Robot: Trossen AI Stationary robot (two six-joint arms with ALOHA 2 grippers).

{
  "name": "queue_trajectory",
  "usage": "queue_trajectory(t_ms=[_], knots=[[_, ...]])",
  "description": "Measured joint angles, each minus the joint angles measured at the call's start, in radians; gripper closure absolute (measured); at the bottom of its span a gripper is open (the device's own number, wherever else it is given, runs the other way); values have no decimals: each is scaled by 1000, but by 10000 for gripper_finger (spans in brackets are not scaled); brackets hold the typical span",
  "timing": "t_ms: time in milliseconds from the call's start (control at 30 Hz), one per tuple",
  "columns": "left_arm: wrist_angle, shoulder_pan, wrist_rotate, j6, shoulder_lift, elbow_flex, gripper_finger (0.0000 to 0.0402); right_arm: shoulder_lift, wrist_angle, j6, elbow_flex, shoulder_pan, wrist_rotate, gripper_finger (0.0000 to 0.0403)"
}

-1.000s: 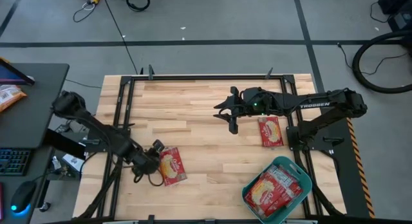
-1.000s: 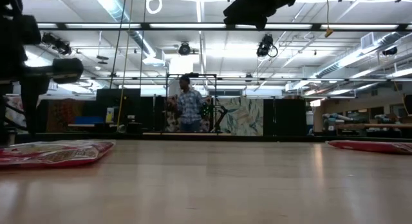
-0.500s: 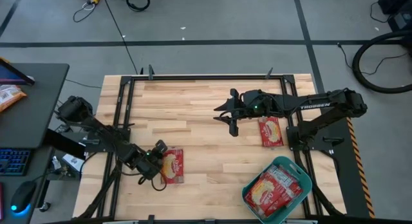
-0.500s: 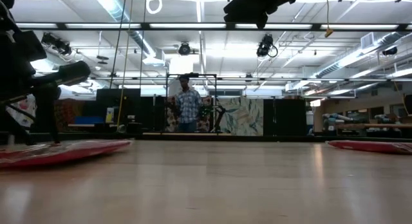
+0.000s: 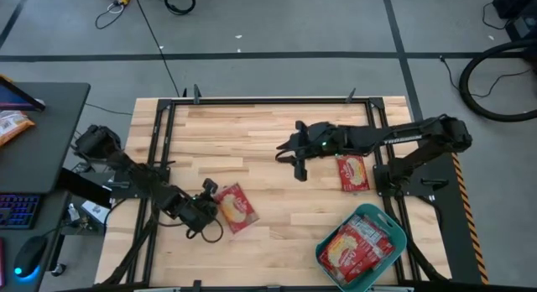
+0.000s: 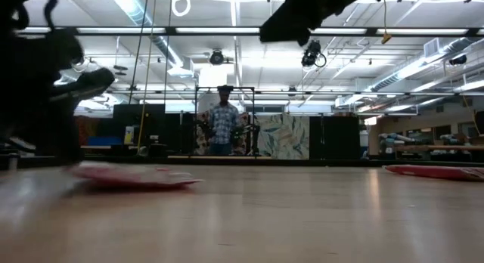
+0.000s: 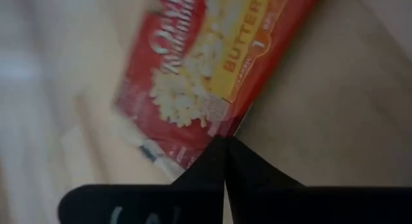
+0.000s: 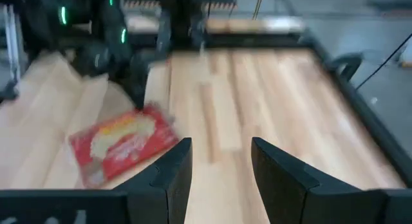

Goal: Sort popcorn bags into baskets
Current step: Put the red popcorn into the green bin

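Red popcorn bag (image 5: pixel 236 207), pinched at its edge by the closed left gripper (image 5: pixel 209 205), has swung askew; right gripper (image 5: pixel 294 154) gapes empty.

My left arm reaches low across the near-left part of the table, wrist angled toward the table's middle. The left gripper (image 5: pixel 210 210) sits right at table level; in its wrist view I see the fingers (image 7: pixel 222 161) pressed together to a single point, closed. My right arm stretches from the right side toward the table's centre, held above the surface. The right gripper (image 5: pixel 294 153) has its fingers (image 8: pixel 174 166) spread apart with a clear gap.
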Motion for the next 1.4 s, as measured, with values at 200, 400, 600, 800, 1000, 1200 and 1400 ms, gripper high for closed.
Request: queue_trajectory(t_ms=[200,400,600,800,1000,1200,1400], knots=[[7,102,-47,-59,-79,60,399,141,83,-22,0,48,-21,238],[3,251,37,-74,-110,125,400,247,194,-115,-1,140,23,218],[5,356,87,-75,-110,194,400,303,267,-93,-1,215,103,155],[7,393,285,135,-99,223,400,358,255,21,1,264,190,92],[8,381,283,237,14,223,341,430,227,114,0,278,254,83],[14,330,293,315,115,222,245,460,209,199,-1,278,262,94],[11,311,241,394,189,222,201,460,212,227,-1,278,265,104]])
